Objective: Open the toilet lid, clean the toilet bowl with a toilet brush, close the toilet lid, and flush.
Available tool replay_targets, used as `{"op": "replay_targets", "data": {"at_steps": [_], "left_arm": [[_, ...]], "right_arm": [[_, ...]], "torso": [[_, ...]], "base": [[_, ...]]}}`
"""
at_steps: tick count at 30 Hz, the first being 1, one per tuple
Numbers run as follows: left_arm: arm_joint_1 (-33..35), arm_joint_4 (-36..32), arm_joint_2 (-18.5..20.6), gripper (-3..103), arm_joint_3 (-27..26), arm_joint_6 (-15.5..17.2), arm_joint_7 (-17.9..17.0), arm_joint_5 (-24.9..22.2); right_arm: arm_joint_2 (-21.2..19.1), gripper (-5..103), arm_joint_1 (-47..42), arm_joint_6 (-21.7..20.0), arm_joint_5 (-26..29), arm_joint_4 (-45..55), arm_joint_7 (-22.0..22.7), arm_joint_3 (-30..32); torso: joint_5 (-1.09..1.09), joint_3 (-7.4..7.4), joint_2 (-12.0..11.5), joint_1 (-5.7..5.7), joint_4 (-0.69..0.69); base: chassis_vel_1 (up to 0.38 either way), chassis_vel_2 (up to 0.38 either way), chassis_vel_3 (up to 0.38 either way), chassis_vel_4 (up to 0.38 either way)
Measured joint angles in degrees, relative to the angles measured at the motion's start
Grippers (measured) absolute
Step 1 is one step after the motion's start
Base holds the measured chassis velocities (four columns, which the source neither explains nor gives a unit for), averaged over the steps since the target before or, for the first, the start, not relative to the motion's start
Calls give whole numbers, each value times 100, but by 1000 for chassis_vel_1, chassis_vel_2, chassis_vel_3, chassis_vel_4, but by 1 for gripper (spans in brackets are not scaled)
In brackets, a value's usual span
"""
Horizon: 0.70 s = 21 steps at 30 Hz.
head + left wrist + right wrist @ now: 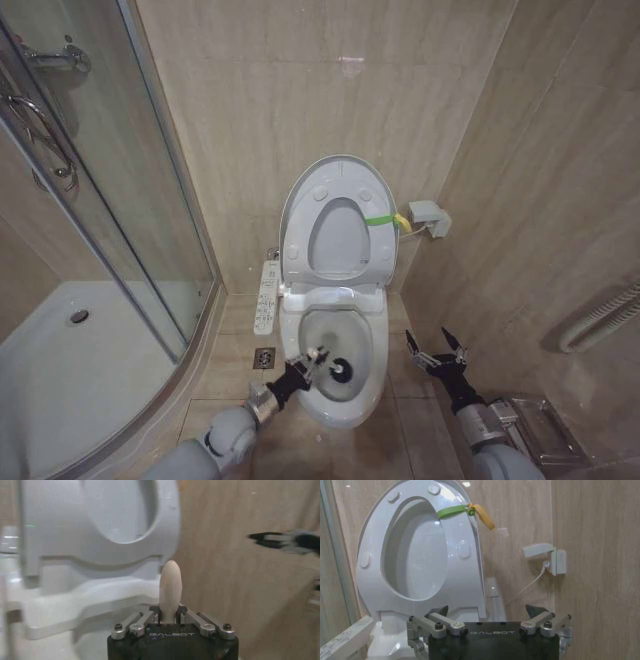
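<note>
Toilet lid [338, 190] up, glossy white plastic oval leaning on the beige tiled wall, centre of the head frame. Ring seat [340, 240] raised flat against it, small round bumpers showing on its face. Green strap [381, 220] with a yellow tag at the lid's right edge.

Toilet bowl [335, 345] just below: white ceramic, elongated oval, smooth and shiny. White button panel [267, 296] runs along its left side; its markings are too small to read.

Left gripper [313, 362] at lower centre of the head frame, over the bowl's left rim, fingers clamped on the toilet brush [339, 374]. Dark round brush head sits inside the bowl near the front. In the left wrist view the handle tip [170, 588] is a smooth, rounded, pale stub sticking up between the closed fingers; "GALBOT" is printed on the black gripper body.

Right gripper [437, 350] lower right, over the floor tiles, just beside the bowl, fingers spread apart, holding nothing. Right wrist view also reads "GALBOT".

White wall box [429, 217] with a cable sits right of the lid. Curved glass shower enclosure [100, 250] fills the left of the frame.
</note>
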Motion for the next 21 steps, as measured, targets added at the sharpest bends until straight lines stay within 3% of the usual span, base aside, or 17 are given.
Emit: {"op": "replay_targets", "data": {"at_steps": [6, 21], "left_arm": [[-161, 187, -42, 19, -177, 33, -2, -91], [250, -799, 204, 19, 237, 110, -57, -17]], "right_arm": [[0, 100, 0, 0, 0, 0, 0, 0], [0, 100, 0, 0, 0, 0, 0, 0]], "torso": [[0, 0, 0, 0, 0], [2, 0, 0, 0, 1]], "base": [[0, 0, 0, 0], [0, 0, 0, 0]]}}
